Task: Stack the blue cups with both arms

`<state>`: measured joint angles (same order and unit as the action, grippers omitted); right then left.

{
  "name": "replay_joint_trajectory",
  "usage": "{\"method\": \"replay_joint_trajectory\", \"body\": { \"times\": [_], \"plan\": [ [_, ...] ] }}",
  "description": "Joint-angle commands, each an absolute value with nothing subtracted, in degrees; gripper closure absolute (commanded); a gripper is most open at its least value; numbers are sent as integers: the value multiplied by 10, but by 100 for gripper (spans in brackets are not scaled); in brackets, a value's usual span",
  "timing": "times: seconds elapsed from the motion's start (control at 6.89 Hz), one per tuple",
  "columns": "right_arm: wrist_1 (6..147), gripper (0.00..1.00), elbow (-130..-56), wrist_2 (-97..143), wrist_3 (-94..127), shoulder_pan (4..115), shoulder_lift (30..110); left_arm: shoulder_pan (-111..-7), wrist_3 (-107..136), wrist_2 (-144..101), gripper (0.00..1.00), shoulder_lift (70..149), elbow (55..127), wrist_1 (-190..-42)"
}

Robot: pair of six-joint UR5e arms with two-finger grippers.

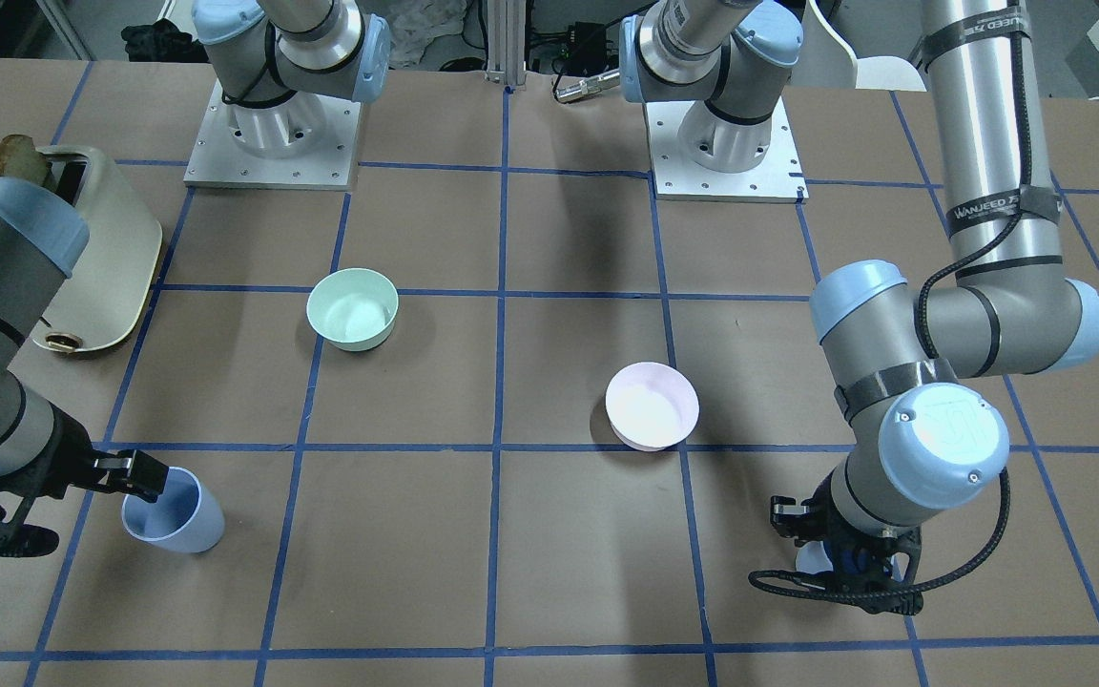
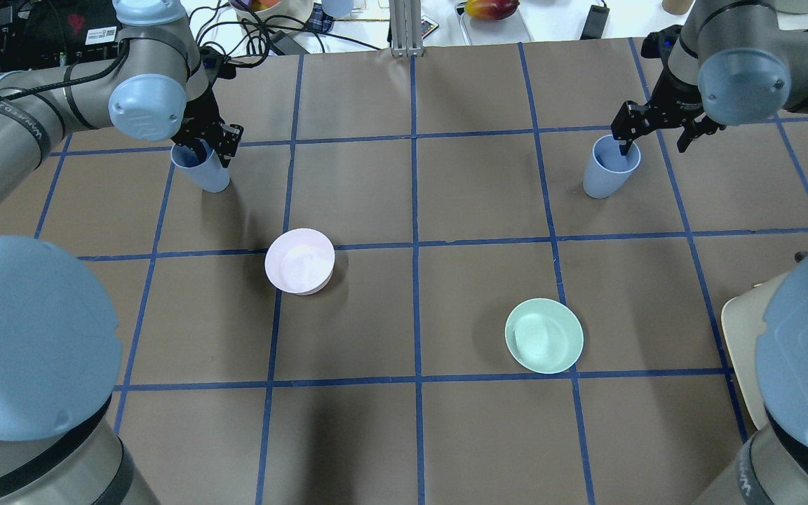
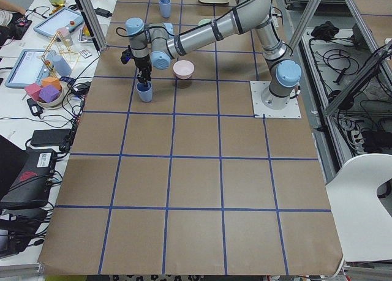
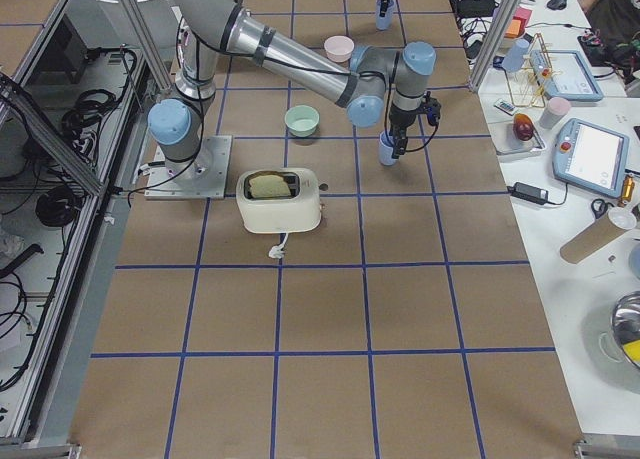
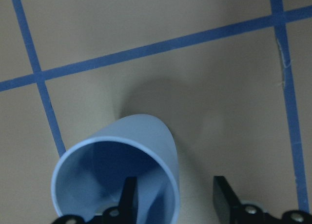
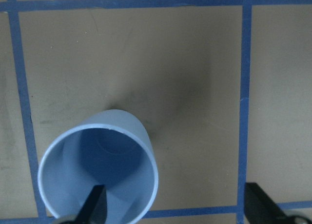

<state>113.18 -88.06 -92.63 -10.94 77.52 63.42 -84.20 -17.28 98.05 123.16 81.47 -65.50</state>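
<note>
Along the far side of the table (image 2: 348, 196) in the overhead view, the first blue cup (image 2: 202, 172) stands under the left hand (image 2: 212, 149) and the second blue cup (image 2: 609, 172) under the right hand (image 2: 653, 139); the cups are well apart, both upright, mouths up, long axes vertical. Left wrist view: hand spread and holding nothing, one finger (image 5: 128, 197) inside the cup, the other outside the wall; I judge it best to close squarely on that wall before lifting. Right wrist view: same straddle, spread wider, one finger (image 6: 95, 204) inside, nothing gripped; a straight lift should keep the rim level for nesting.
</note>
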Motion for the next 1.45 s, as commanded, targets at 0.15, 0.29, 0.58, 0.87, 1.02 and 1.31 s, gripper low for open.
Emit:
{"method": "replay_joint_trajectory", "body": {
  "times": [0.15,0.29,0.58,0.87,1.02,1.31],
  "plan": [
    [1132,47,-881,-920,-107,775,603,-850,-169,979,100,1213,806,-654],
    [1127,90,-877,-922,-107,775,602,-869,-155,976,100,1195,798,-656],
    [1122,100,-872,-923,-104,775,607,-968,7,956,100,1174,785,-664],
    [1060,100,-829,-923,-100,778,627,-1059,130,944,100,1186,788,-662],
    [1008,100,-791,-922,-97,782,635,-1103,161,943,100,1197,791,-657],
    [951,100,-745,-893,-68,785,636,-1126,160,871,100,1201,815,-660]
  ]
}}
